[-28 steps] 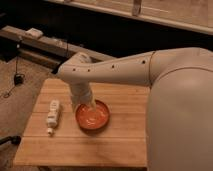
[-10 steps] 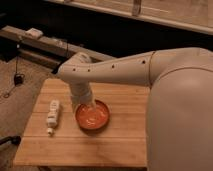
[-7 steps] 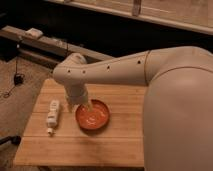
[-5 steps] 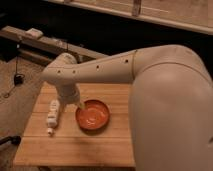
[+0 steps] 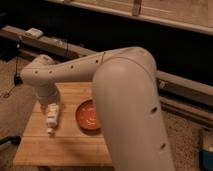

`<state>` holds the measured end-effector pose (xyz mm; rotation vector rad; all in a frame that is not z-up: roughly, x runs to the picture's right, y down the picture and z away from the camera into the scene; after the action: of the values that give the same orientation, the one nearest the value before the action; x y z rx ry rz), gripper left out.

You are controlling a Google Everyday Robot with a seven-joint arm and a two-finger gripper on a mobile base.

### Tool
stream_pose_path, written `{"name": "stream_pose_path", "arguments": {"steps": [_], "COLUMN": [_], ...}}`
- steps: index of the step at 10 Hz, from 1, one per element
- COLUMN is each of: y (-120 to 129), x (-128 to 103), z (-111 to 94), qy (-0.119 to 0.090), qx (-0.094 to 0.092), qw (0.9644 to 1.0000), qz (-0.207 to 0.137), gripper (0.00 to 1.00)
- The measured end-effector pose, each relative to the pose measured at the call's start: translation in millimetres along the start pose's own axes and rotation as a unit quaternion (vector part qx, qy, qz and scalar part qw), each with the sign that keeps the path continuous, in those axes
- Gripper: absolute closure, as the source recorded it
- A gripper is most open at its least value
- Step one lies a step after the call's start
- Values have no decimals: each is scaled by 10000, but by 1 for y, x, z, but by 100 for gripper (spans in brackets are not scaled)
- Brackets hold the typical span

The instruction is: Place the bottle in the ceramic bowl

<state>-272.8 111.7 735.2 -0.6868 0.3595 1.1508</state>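
The bottle (image 5: 52, 118), slim and white with its cap toward the front, lies flat on the left part of the wooden table (image 5: 65, 150). The orange-red ceramic bowl (image 5: 85, 116) sits to its right in the table's middle. Its right side is hidden behind my arm. My gripper (image 5: 50, 101) hangs under the wrist at the bottle's far end, well above it, mostly hidden by the wrist. It stands open and holds nothing. The bowl looks empty where it shows.
My bulky upper arm (image 5: 127, 110) covers the table's right side. A dark ledge with a small white box (image 5: 34, 33) runs behind the table. Cables lie on the carpet at the left. A blue object (image 5: 207, 150) stands at the far right.
The arm has swung left, carrying the gripper from above the bowl to the far end of the bottle. Bottle and bowl have stayed in place.
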Motion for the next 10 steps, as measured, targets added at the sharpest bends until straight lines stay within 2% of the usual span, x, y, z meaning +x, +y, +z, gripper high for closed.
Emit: {"name": "stream_pose_path", "arguments": {"steps": [2, 4, 8, 10], "y": [15, 25, 28, 16], "x": [-15, -25, -37, -48], "z": [31, 50, 68, 75], "qy": [145, 271, 356, 402], "qx": [-71, -124, -101, -62], "qw": [9996, 9992, 9990, 9991], "qz": [-212, -276, -230, -77], "gripper": [35, 35, 35, 35]}}
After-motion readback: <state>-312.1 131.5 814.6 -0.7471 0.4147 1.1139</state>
